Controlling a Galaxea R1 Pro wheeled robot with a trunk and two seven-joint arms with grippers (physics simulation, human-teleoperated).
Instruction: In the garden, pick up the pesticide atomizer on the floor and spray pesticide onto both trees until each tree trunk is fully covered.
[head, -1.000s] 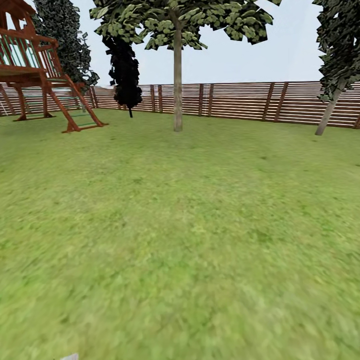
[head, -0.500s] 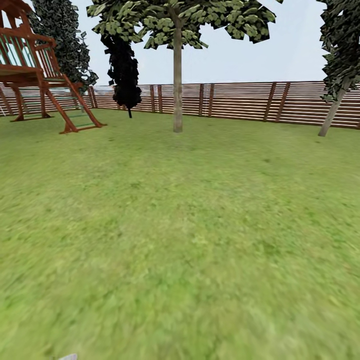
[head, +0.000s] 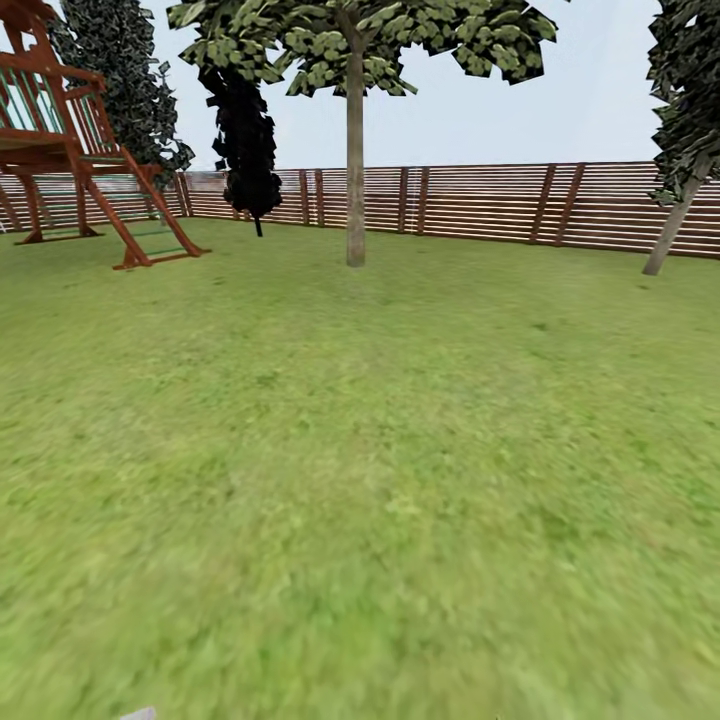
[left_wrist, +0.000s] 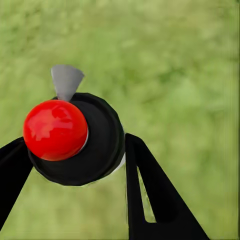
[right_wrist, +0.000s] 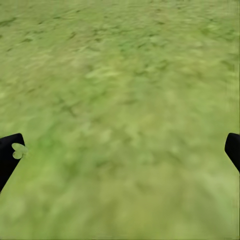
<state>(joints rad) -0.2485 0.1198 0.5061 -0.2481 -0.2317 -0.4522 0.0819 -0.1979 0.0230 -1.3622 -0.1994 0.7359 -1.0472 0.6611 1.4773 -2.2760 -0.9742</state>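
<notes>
In the left wrist view my left gripper (left_wrist: 75, 141) is shut on the pesticide atomizer (left_wrist: 75, 137), which has a black round cap, a red ball top and a grey nozzle. Its black fingers (left_wrist: 150, 195) press on either side of it, above blurred grass. A grey tip (head: 138, 714) pokes in at the bottom edge of the head view. One tree stands far ahead on the lawn (head: 360, 480); its straight grey-tan tree trunk (head: 355, 170) looks bare at this distance. My right gripper (right_wrist: 122, 150) is open over grass, holding nothing.
A brown slat fence (head: 480, 205) closes the far side. A red-brown wooden play tower with a ladder (head: 90, 150) stands at the far left. Dark columnar trees (head: 245, 130) grow near the fence, and a thin leaning trunk (head: 672, 225) rises at the far right.
The whole head view has crept forward towards the tree, with the play tower sliding left and the leaning trunk sliding right. The atomizer's tip stays at the bottom edge.
</notes>
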